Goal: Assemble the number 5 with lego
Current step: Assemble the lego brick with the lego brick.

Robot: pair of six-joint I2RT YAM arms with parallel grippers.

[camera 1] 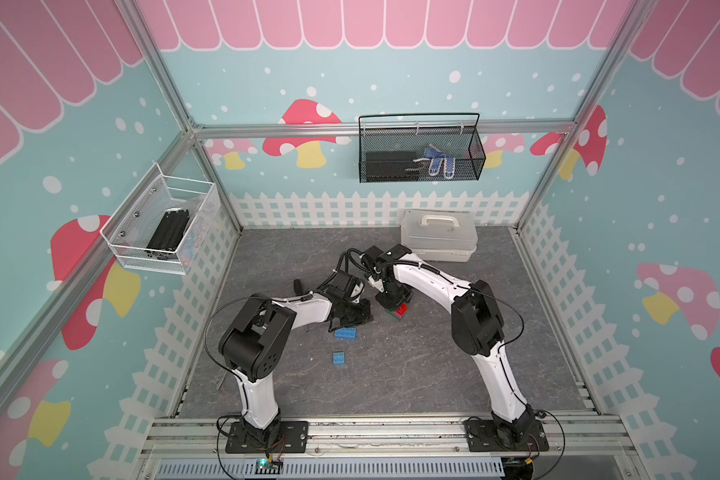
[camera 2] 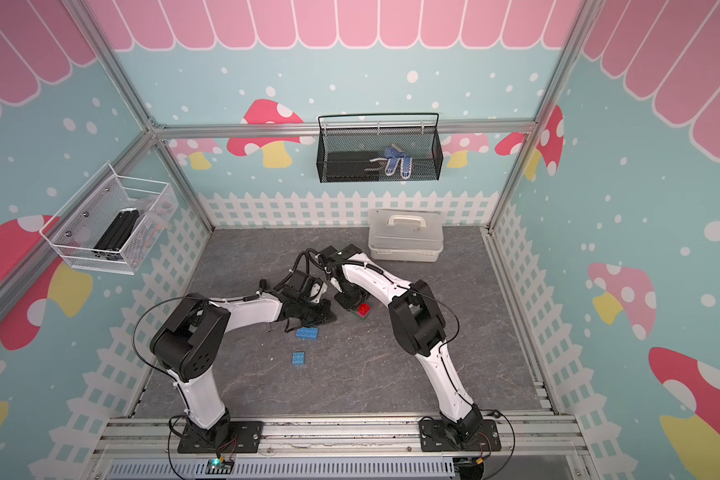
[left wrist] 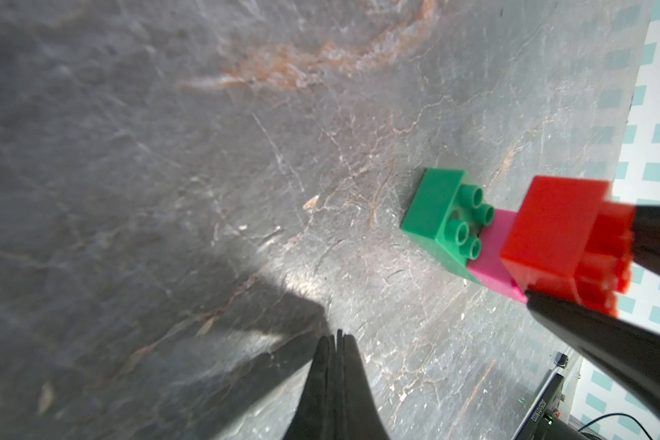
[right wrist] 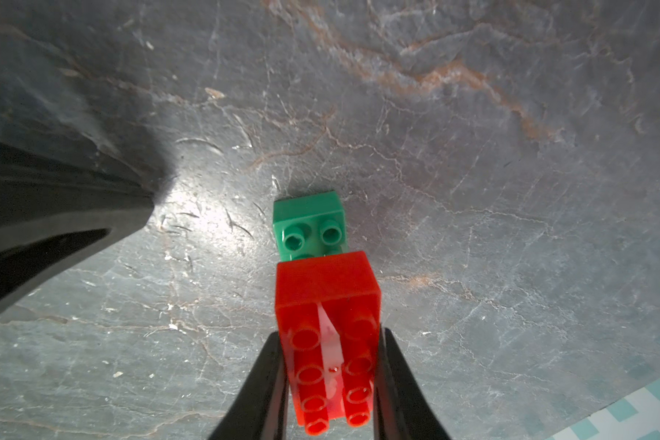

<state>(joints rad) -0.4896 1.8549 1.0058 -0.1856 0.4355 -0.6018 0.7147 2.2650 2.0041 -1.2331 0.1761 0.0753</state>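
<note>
Right wrist view: right gripper (right wrist: 330, 335) clenched on the long red brick (right wrist: 326, 289), fingers on its two long sides, studs facing the camera. Red sits over the pink brick (left wrist: 492, 263), which is on one half of the green brick (right wrist: 307, 213); green lies flat on the table (camera 1: 433, 353) with four studs bare. I can't tell whether red is pressed fully home. Left gripper (left wrist: 336, 337) is closed tight, empty, just beside the stack and not touching it. Long blue brick (camera 1: 345, 333) and short blue brick (camera 1: 339, 358) lie loose near the left arm, not yet added, so the 5 is roughly half built. Risks: nothing braces green, so a downward push on red that is off-centre could tip or slide the whole stack. If red is only half seated, letting go may leave it crooked or pull it off with the fingers. The left arm is close, so a bump is possible.
</note>
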